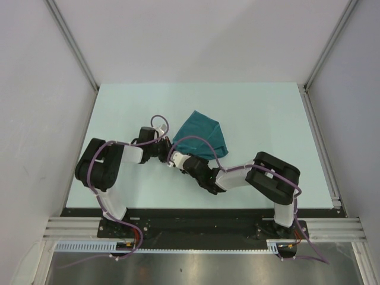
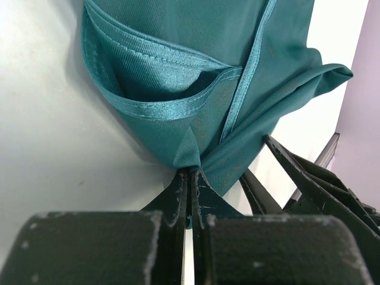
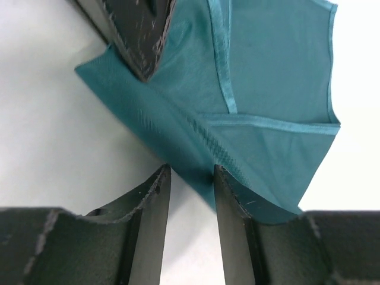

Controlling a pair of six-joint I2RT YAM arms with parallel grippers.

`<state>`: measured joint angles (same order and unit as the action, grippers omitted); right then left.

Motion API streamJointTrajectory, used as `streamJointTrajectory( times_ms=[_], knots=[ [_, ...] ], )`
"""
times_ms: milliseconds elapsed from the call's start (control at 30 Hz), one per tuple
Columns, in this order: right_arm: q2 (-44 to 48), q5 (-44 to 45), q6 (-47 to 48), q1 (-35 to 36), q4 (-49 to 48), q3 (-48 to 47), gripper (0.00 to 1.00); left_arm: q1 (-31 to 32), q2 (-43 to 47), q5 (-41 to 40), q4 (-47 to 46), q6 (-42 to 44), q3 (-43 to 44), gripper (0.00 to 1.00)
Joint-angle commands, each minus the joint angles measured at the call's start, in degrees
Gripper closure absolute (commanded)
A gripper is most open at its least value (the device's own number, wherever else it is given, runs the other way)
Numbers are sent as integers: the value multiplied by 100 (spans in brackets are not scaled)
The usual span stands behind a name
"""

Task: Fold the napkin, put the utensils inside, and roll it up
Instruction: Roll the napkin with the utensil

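The teal napkin (image 1: 200, 138) lies bunched and folded over itself at the table's middle; it fills the left wrist view (image 2: 202, 71) and the right wrist view (image 3: 261, 107). My left gripper (image 1: 168, 144) is shut on the napkin's near corner, with cloth pinched between the fingertips (image 2: 189, 173). My right gripper (image 1: 180, 160) is open just beside it, its fingers (image 3: 161, 178) at the napkin's near edge, with the edge lying across the gap and one finger under the cloth. The spoon is out of view.
The pale table (image 1: 267, 113) is bounded by white walls with metal rails at left (image 1: 71, 41) and right (image 1: 323, 136). The two arms meet close together in front of the napkin. The left gripper's fingers show at the top of the right wrist view (image 3: 136, 35).
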<state>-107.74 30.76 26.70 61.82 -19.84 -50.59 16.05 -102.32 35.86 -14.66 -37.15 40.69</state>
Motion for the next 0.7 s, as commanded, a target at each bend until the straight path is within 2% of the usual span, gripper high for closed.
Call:
streamJointTrajectory(
  times_ms=[0, 67, 200, 267, 333, 433, 500, 533, 600, 633, 667],
  knots=[
    [-422, 0, 142, -30, -222, -12, 61, 29, -358, -255, 824, 181, -140, 100],
    [-484, -70, 151, -65, -231, -39, 65, 29, -385, -246, 815, 181, -123, 100],
    [-537, -228, 143, -74, -12, -188, 83, 21, -446, -184, 780, 173, -52, 100],
    [-467, -404, 20, -48, 295, -249, 88, 21, -464, -175, 754, 155, -17, 100],
    [-441, -570, -103, -13, 697, -399, 100, 21, -481, -184, 754, 146, 62, 100],
    [-458, -808, -165, 31, 1165, -636, 100, 21, -517, -202, 780, 155, 185, 100],
    [-528, -931, -235, 23, 1681, -951, 100, 21, -491, -237, 763, 146, 220, 85],
    [-572, -1045, -261, 14, 1876, -1057, 100, 21, -412, -324, 745, 129, 220, 72],
    [-616, -1160, -349, -30, 2401, -1233, 100, 12, -289, -447, 727, 120, 203, 61],
    [-599, -1360, -393, -56, 2527, -1347, 100, 3, -123, -605, 727, 111, 177, 50],
    [-529, -1467, -489, -143, 2650, -1409, 100, -14, -52, -676, 745, 102, 159, 45]
  ],
)
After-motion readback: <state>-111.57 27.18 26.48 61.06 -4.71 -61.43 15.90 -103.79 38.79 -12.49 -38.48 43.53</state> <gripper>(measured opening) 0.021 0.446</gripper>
